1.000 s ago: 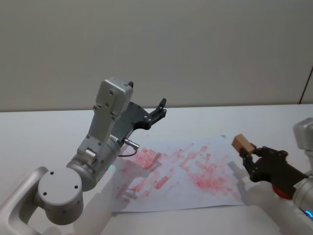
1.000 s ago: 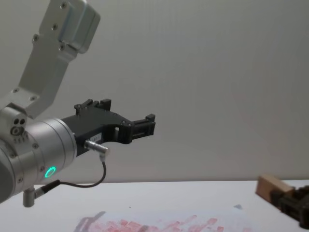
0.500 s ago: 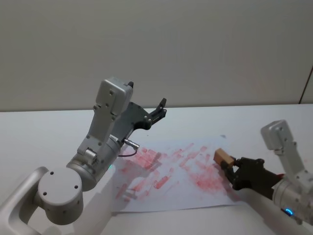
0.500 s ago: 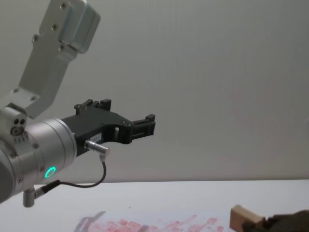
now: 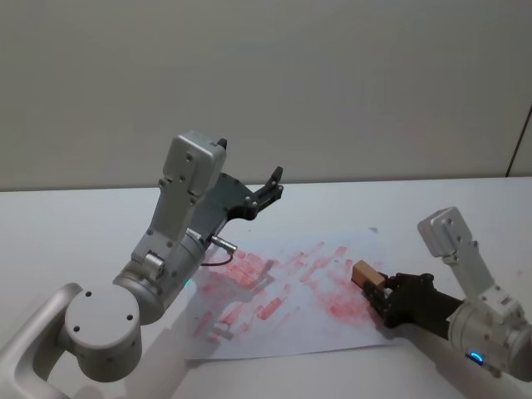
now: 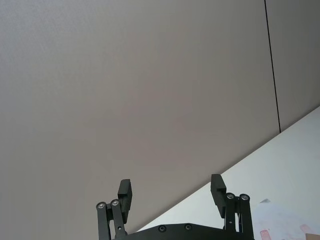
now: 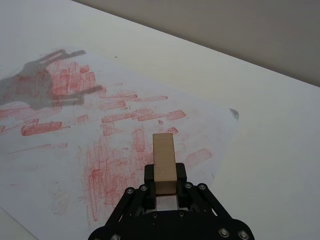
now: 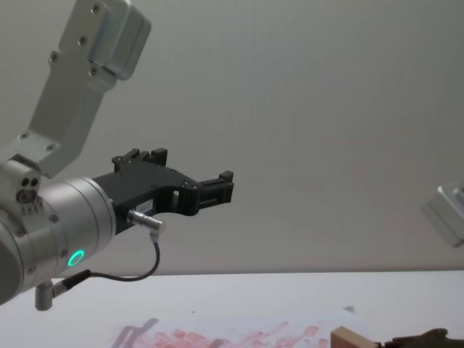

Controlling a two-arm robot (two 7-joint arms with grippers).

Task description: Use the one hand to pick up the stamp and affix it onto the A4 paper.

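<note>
My right gripper (image 5: 376, 289) is shut on the stamp (image 5: 363, 273), a small light-tan wooden block, low over the right part of the A4 paper (image 5: 291, 307). From the right wrist, the stamp (image 7: 164, 160) juts forward from between the black jaws of the right gripper (image 7: 165, 184) above red-smudged paper (image 7: 110, 145); whether it touches the sheet I cannot tell. The chest view catches the stamp (image 8: 352, 339) at the bottom edge. My left gripper (image 5: 272, 187) is held up high, well off the table, open and empty, and the left gripper (image 6: 172, 192) faces the wall in its wrist view.
The big left arm (image 5: 166, 249) with its green-lit ring (image 8: 75, 258) and cable looms over the paper's left part. White tabletop (image 5: 83, 216) surrounds the sheet. A plain grey wall (image 5: 332, 83) stands behind.
My right gripper has carried the stamp leftward and down, from beside the paper's right edge to low over its red-marked right part. The left arm has not moved.
</note>
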